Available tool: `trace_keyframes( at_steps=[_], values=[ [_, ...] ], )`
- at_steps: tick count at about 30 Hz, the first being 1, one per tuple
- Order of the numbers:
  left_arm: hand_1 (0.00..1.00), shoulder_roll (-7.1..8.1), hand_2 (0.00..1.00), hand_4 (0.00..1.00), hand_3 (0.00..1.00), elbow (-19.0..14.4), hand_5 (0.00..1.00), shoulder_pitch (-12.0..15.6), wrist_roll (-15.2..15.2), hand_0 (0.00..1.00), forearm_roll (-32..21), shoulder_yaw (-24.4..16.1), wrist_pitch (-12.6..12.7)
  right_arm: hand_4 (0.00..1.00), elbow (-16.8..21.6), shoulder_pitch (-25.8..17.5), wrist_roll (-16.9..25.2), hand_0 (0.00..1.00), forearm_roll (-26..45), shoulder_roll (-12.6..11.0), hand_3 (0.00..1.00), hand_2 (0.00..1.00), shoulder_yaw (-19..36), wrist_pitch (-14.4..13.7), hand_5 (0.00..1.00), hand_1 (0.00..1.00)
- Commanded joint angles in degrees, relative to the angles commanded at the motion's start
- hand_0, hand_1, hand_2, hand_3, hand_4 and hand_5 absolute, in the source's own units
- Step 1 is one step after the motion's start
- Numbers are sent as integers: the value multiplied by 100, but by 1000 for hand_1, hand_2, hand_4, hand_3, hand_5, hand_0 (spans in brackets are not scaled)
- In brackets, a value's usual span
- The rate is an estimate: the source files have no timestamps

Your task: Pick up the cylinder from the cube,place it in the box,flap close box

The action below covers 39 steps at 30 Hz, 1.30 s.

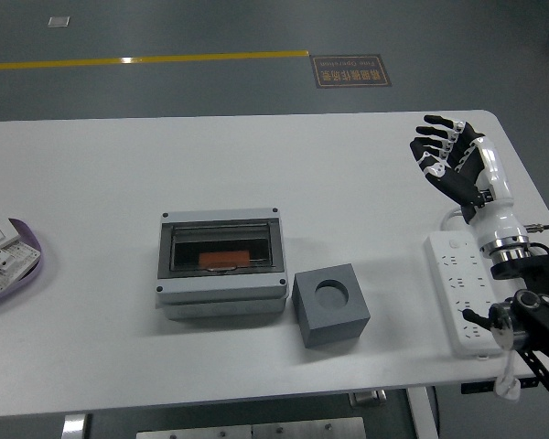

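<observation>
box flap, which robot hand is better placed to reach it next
Right, probably. The right robot hand is over the table, fingers spread and empty, to the right of the grey box and cube. No left robot hand shows in the head view.
</observation>
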Motion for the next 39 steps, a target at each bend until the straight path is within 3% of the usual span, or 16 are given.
trace_keyframes(
  at_steps=[39],
  values=[
    [561,-39,562,714,605,9,179,-18,4,513,-63,-6,-3,775,-83,-49,86,655,68,90,667,650,-5,-61,177,628]
  ],
)
